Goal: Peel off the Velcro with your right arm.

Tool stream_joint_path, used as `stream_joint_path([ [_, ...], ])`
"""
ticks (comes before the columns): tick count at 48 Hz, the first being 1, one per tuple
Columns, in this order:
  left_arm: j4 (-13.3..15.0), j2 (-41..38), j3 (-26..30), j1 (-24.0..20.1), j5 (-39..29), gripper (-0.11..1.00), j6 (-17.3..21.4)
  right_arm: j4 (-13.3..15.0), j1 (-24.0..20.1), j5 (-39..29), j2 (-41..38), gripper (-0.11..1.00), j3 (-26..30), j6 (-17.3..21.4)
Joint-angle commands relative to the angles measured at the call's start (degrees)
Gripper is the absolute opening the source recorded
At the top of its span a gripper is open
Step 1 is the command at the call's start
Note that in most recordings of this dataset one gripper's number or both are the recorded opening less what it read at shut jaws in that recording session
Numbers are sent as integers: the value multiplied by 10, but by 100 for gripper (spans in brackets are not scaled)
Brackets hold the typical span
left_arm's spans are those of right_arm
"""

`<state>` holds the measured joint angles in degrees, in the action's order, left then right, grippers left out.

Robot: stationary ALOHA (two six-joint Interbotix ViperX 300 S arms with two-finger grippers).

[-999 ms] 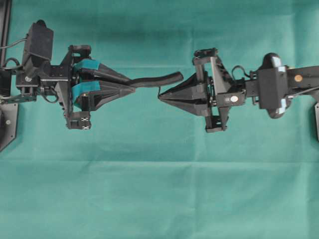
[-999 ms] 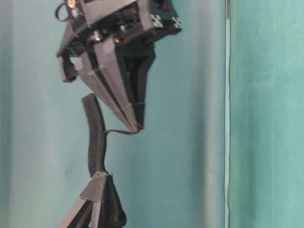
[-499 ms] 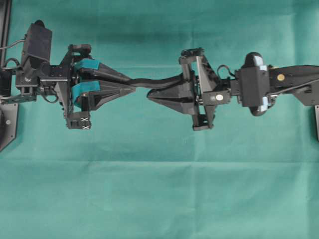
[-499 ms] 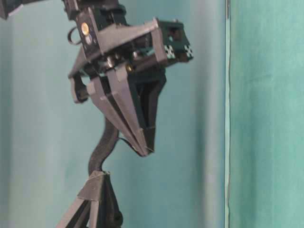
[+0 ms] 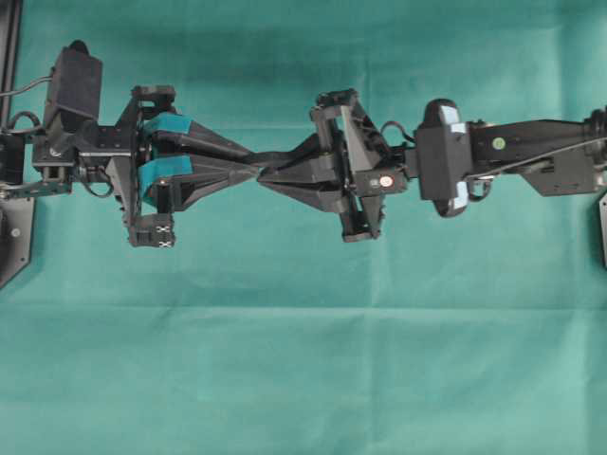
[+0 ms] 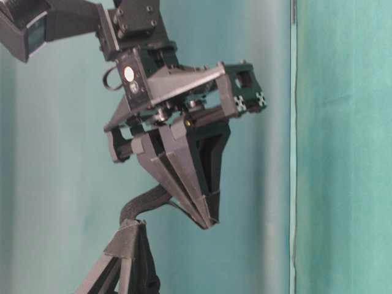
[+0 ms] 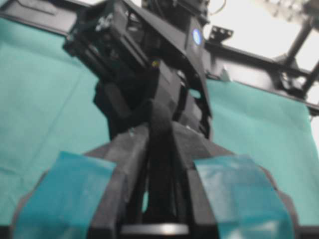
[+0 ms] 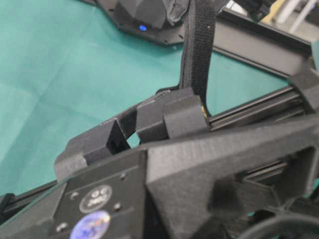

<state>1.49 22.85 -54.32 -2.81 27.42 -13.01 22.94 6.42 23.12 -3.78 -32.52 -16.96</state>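
Note:
The Velcro (image 5: 287,155) is a short black strip bowed between the two grippers, above the green cloth. My left gripper (image 5: 251,169), with teal-taped fingers, is shut on one end of it. The strip (image 7: 160,149) runs up between those fingers in the left wrist view. The right arm's gripper (image 5: 265,176) is shut, nearly tip to tip with the left one. From table level, a thin flap of the strip (image 6: 144,202) leads into its closed tips (image 6: 208,225). The strip (image 8: 197,45) rises behind a right finger (image 8: 172,117) in the right wrist view.
Green cloth (image 5: 303,360) covers the table. A black frame rail (image 5: 9,57) runs along the far left edge, and a black mount (image 5: 602,227) sits at the right edge. At table level a vertical cloth seam (image 6: 293,122) stands behind the grippers.
The right gripper has moved left, staying shut, until its tips almost meet the left gripper. The Velcro has buckled from a long stretched curve into a short bow. The left arm stayed still.

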Motion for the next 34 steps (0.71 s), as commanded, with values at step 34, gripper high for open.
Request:
stream_joint_path([
  [34, -2, 4, 18, -3, 5, 11, 3, 6, -8, -37, -8, 9, 47, 4],
])
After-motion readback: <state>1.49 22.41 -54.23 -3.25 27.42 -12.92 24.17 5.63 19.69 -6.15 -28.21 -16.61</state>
